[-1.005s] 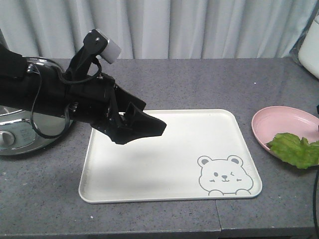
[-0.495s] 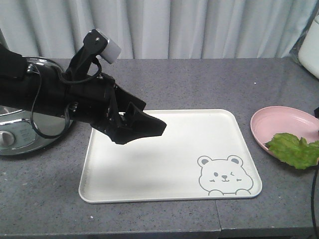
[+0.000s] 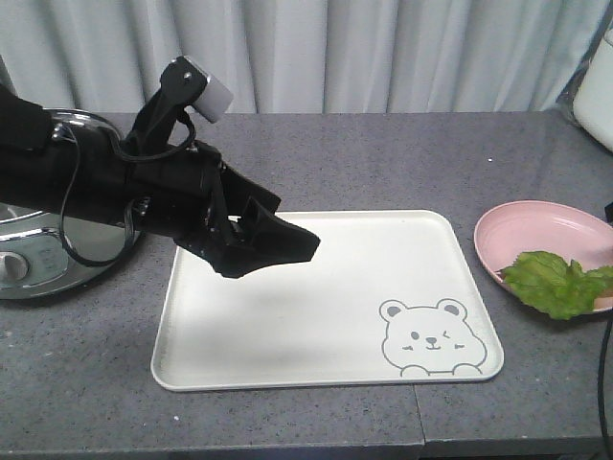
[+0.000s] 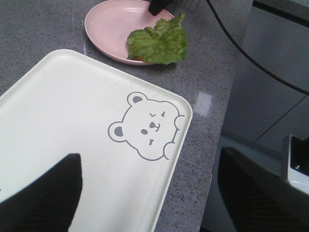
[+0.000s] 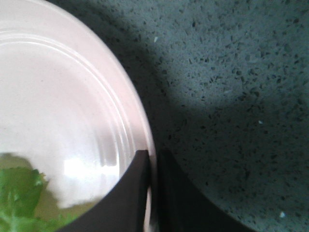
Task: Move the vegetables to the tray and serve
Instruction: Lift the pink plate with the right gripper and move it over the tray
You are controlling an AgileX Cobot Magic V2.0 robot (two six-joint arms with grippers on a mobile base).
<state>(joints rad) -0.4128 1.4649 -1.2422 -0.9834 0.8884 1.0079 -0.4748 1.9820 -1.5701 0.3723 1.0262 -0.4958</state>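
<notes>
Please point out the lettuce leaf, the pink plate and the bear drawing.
lettuce leaf [image 3: 550,285]: front view, middle of leaf.
pink plate [image 3: 539,230]: front view, bare inner floor.
bear drawing [image 4: 147,128]: left wrist view, face.

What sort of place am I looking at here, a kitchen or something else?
Probably a kitchen counter, or a mock-up of one: a grey speckled countertop, a silver cooker-like appliance, and a pink plate holding a lettuce leaf beside a cream tray.
</notes>
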